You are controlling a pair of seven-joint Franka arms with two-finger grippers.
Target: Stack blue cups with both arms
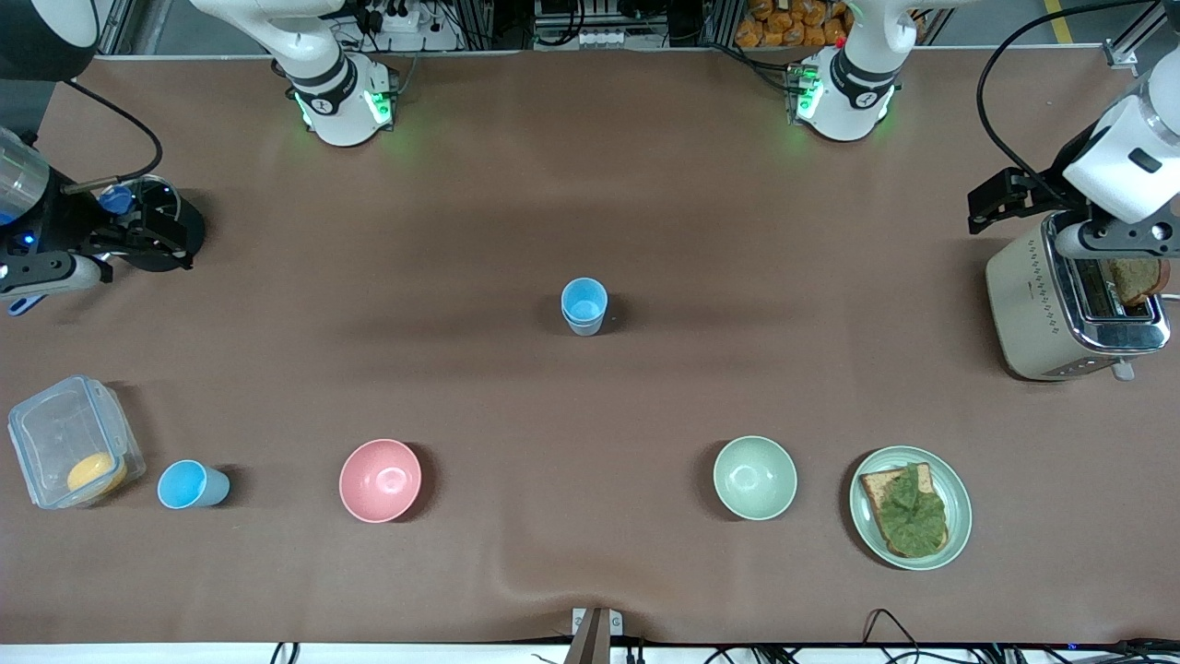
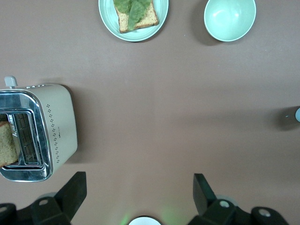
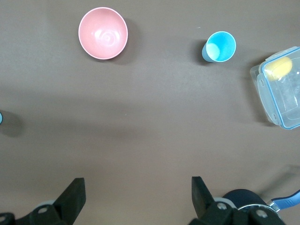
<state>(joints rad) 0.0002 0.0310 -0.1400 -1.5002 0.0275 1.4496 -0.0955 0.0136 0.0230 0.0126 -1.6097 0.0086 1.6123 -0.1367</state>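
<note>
the lone sky-blue plastic tumbler [image 1: 192, 485] stands upright near the front edge at the right arm's end of the bench, so the right claw [image 3: 136, 199], fingers apart, is nearer; stacked pale-blue tumblers [image 1: 584, 306] wait mid-bench; left claw [image 2: 140, 197] idles spread by the toaster [image 1: 1069, 304].

Light-blue cups [image 1: 584, 305] and a sky-blue cup [image 1: 191, 485] on a brown table [image 1: 590, 184], with a pink bowl [image 1: 380, 480], pale-green bowl [image 1: 755, 477] and cream toaster [image 1: 1069, 300].

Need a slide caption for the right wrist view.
Open right gripper above the table, overlooking pink bowl, blue cup and clear container.
</note>
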